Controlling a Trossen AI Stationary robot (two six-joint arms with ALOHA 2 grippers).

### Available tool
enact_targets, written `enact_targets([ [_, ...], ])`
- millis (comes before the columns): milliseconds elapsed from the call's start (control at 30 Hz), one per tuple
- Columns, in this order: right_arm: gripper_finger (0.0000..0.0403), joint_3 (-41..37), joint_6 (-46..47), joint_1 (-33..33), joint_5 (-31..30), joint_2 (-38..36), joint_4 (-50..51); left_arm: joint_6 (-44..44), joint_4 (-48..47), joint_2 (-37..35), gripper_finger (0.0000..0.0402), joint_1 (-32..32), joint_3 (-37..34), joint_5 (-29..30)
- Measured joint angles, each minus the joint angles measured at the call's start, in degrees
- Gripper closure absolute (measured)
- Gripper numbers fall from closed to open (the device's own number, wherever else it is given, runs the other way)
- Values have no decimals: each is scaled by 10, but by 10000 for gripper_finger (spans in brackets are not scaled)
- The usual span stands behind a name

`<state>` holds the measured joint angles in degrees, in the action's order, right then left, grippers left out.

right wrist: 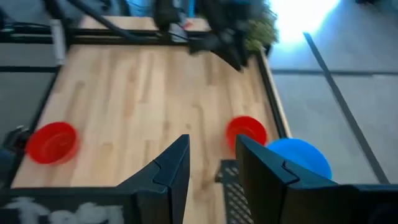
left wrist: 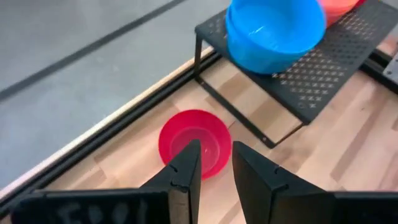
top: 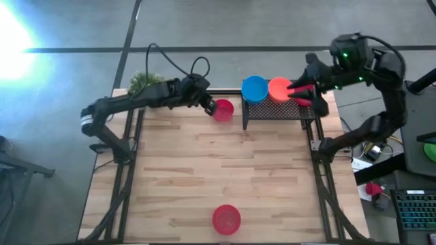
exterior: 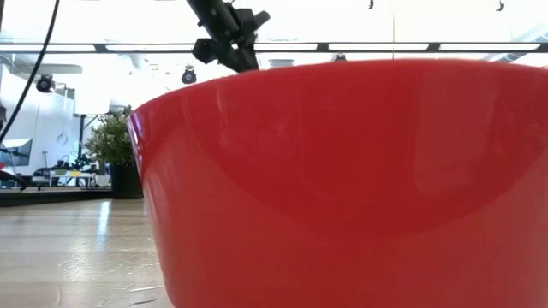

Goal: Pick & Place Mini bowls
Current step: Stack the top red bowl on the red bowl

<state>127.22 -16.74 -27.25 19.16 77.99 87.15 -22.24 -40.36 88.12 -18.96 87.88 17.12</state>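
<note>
A red mini bowl [top: 223, 109] [left wrist: 194, 143] sits on the table near its far edge, beside a black perforated rack [top: 279, 110]. My left gripper [top: 210, 104] [left wrist: 214, 165] is partly open, still well above this bowl. On the rack stand a blue bowl [top: 255, 88] [left wrist: 277, 34] and an orange bowl [top: 278, 88]. My right gripper [top: 296, 88] [right wrist: 212, 155] hovers open above the rack's right end, over a red shape [top: 304, 102] that it partly hides. Another red bowl [top: 226, 219] [exterior: 342, 188] rests at the near edge. My left gripper comes at the red bowl slanting down from the table's left, its fingers [left wrist: 186, 168] still high above it [left wrist: 211, 171]. The bowl rests on the table. The fingers do not touch the rim yet.
A small green potted plant [top: 143, 82] [exterior: 111, 145] stands at the table's far left corner. Black frame rails run along the table's left and right edges. The wide wooden middle of the table [top: 225, 163] lies between the far bowls and the near red one.
</note>
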Motion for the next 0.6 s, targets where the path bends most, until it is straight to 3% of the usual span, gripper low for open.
enact_targets([
  [200,286,-1,20,40,0,-12,0,-9,-1,41,317,-29,0,-32],
  [600,289,-3,29,44,-1,-1,1,-73,-19,127,317,-78,0,-79],
])
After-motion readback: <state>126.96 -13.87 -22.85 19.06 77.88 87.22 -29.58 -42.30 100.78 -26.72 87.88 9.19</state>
